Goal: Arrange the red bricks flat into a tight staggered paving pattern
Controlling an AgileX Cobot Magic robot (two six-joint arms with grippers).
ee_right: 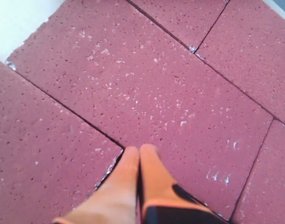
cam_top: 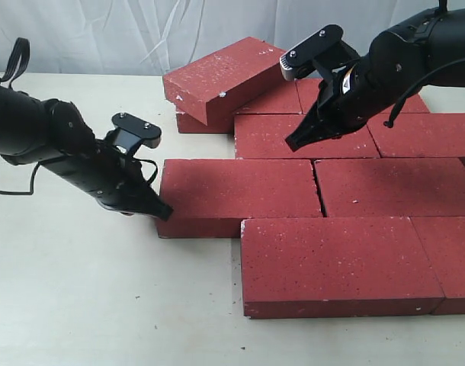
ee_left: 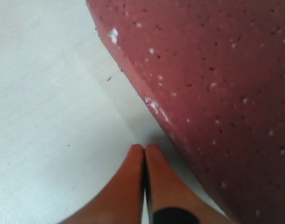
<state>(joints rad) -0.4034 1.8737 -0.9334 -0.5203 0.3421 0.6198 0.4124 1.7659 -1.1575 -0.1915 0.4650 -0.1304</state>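
Your left end effector (cam_top: 162,211) has its orange fingers pressed together, holding nothing. The tips are low over the pale counter (cam_top: 80,305), at the short end of the middle-row left brick (cam_top: 240,191), a flat rectangular dark-red paver with a rough, white-flecked face.

I judge this step to be a push toward 3 o'clock, closing the dark seam (cam_top: 319,191) against the neighbouring brick (cam_top: 392,187). Keep the tips low and centred on that end face so the brick slides straight and does not turn. Push slowly, and stop once the seam shuts to keep the stagger against the front row.

Your right end effector (cam_top: 292,142), likewise pressed together and empty, hovers above a back-row brick (cam_top: 301,136), at 12 o'clock from the seam. Keep it off the moving brick.

The other red bricks (cam_top: 331,263) lie flat in offset rows. At 11 o'clock a tilted brick (cam_top: 221,76) leans on another, not yet laid.

Neither wrist view settles whether the fingertips touch brick. The 3 o'clock bricks are cut off by the frame. The right arm covers part of the back row, and the tilted brick hides what lies beneath it, so you cannot count the bricks for sure.
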